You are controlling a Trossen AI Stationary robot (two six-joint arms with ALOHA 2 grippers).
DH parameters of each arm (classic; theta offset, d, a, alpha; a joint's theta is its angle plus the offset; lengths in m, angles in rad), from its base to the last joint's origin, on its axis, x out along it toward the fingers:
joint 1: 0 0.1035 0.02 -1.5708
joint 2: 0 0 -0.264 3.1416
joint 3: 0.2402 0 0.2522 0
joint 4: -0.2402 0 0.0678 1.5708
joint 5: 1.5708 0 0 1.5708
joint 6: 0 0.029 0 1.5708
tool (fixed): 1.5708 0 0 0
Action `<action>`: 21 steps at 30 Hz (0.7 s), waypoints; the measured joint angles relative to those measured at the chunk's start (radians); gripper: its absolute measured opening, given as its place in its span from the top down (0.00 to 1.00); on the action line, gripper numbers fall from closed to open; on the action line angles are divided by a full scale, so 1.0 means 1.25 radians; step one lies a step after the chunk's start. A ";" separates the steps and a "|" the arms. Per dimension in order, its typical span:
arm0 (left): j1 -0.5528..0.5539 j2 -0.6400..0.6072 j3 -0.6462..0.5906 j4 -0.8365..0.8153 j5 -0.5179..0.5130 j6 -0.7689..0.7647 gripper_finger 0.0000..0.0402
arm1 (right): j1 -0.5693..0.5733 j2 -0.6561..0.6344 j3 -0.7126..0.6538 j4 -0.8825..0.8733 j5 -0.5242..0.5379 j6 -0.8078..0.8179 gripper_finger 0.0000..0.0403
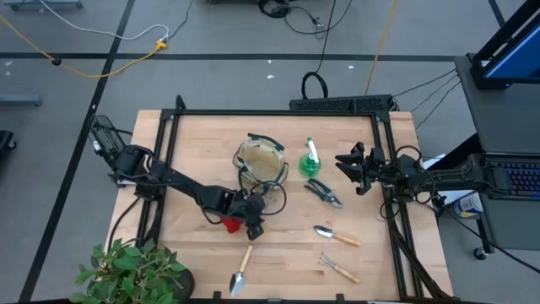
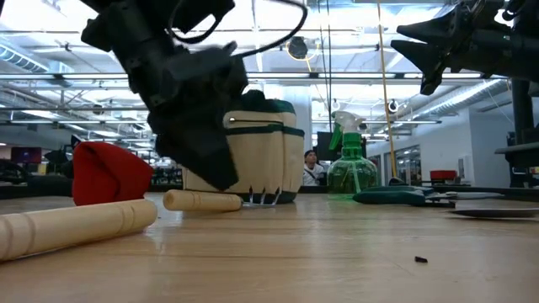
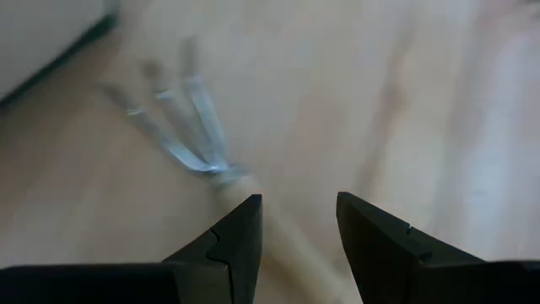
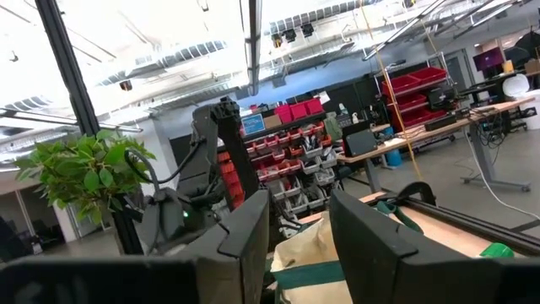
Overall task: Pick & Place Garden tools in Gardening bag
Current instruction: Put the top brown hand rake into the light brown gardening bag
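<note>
The left gripper [image 1: 253,226] is low over the table [image 1: 194,152], just in front of the bag [image 1: 260,160] and beside the red glove [image 1: 229,225]. Its jaws are apart, with nothing between them. A small fork [image 3: 181,135] lies on the wood under it. The right gripper [image 1: 348,166] waits up high near the spray bottle [image 1: 311,160], its jaws apart too. The shears [image 1: 323,192] and two trowels [image 1: 336,236] lie on the table.

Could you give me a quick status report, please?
Left pincer open, low over fork beside bag. Right pincer open, raised at table's right edge. Nothing blocking.
</note>
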 joint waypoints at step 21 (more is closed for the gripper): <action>-0.007 0.053 0.000 0.000 -0.023 -0.014 0.61 | 0.000 0.001 0.000 -0.004 0.000 0.000 0.71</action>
